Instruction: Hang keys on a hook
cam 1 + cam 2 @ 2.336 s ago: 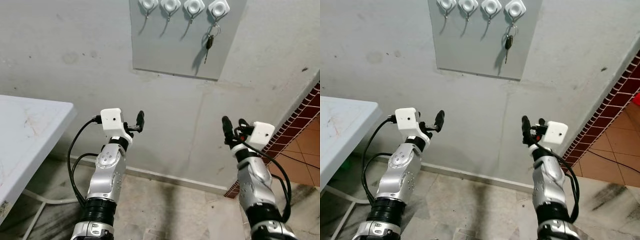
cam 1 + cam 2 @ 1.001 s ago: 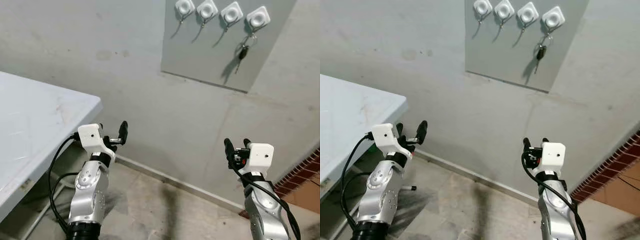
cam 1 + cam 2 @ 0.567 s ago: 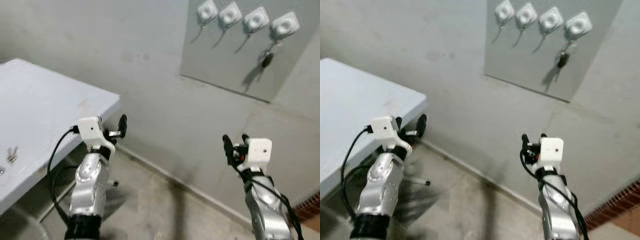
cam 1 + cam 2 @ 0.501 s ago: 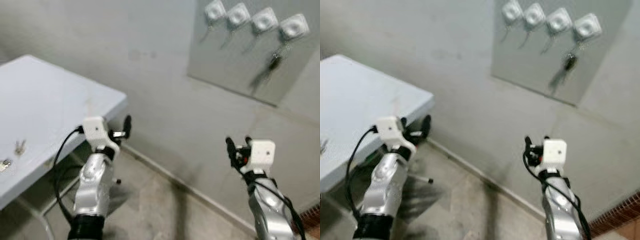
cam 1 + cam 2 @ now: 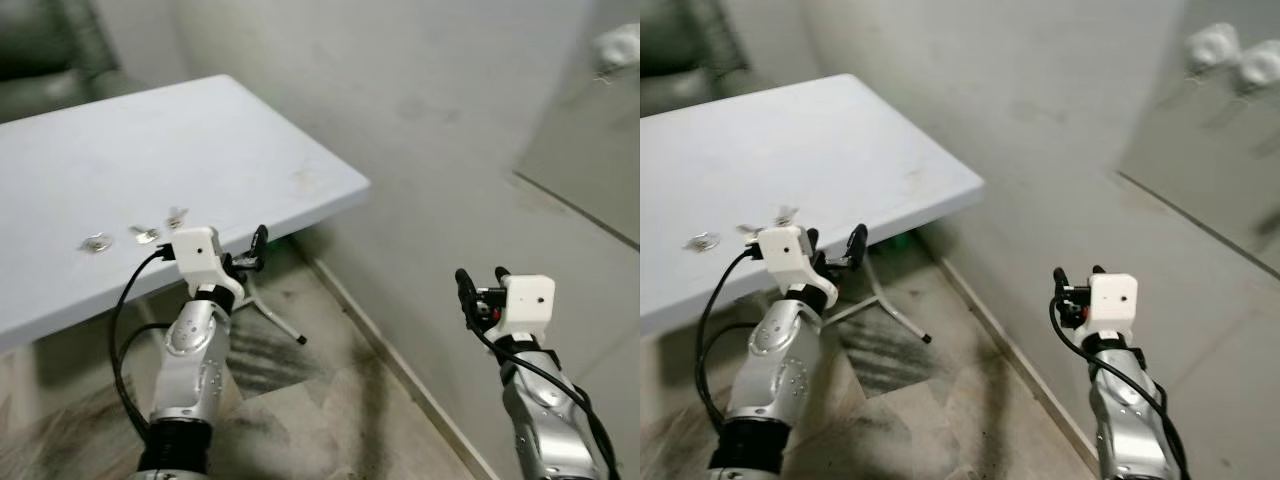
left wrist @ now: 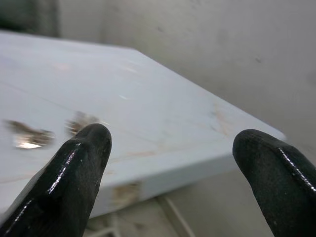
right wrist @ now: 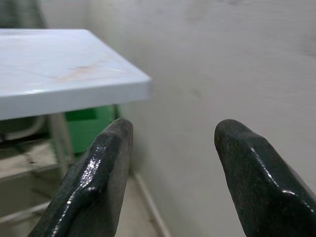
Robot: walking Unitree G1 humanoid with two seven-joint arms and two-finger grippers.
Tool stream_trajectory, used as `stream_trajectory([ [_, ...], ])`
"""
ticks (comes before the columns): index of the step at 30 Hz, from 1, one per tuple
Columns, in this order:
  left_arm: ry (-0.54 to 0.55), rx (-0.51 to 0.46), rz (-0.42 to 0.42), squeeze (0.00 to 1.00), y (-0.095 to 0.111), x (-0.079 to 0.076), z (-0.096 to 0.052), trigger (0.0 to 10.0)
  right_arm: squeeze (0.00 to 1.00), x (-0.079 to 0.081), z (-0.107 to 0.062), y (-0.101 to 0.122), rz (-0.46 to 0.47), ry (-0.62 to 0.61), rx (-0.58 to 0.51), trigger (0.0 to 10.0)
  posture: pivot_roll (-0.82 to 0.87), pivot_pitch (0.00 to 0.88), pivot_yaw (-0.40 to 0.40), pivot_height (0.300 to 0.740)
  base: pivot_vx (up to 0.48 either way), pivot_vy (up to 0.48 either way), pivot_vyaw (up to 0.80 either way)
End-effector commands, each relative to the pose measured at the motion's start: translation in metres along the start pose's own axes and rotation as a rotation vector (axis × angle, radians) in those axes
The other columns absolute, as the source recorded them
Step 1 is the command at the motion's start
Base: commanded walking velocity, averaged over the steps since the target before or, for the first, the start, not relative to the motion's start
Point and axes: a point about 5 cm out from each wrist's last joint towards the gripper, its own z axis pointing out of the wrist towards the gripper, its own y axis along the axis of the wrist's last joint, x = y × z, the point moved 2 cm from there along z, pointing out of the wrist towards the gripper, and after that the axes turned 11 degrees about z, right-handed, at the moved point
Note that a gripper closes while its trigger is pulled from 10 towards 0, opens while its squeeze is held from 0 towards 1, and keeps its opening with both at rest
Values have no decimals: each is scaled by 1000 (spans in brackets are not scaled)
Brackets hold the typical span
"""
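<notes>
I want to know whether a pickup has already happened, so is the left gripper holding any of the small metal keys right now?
No, the left gripper is open and holds nothing, while the small metal keys lie on the white table.

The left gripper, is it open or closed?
Open. The left gripper has its two black fingers far apart, with nothing between them, and the white table shows through the gap.

Two silver, segmented metal arms rise from the lower frame, each with a black ribbed band low on the forearm; a white boxy camera housing caps each wrist; looping black cables run along both; the left gripper [image 5: 252,250] and right gripper [image 5: 482,288] end in long, glossy black fingers [image 6: 74,173] with rounded tips.
</notes>
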Motion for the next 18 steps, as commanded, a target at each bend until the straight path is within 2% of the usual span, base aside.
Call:
stream_trajectory([
  [1,-28,-7,0,0,2,-11,2,10000,0,-10,-2,1,-13,-25,4,10000,-49,0,-44,740,0,0,800],
  [10,-42,-35,-9,0,6,-12,-2,10000,0,-12,-1,5,-16,-16,-6,10000,-45,0,-50,740,0,0,800],
  [18,-29,-46,-13,0,-5,-19,-13,10000,0,-7,3,7,-16,4,-11,10000,-41,0,-51,740,0,0,800],
])
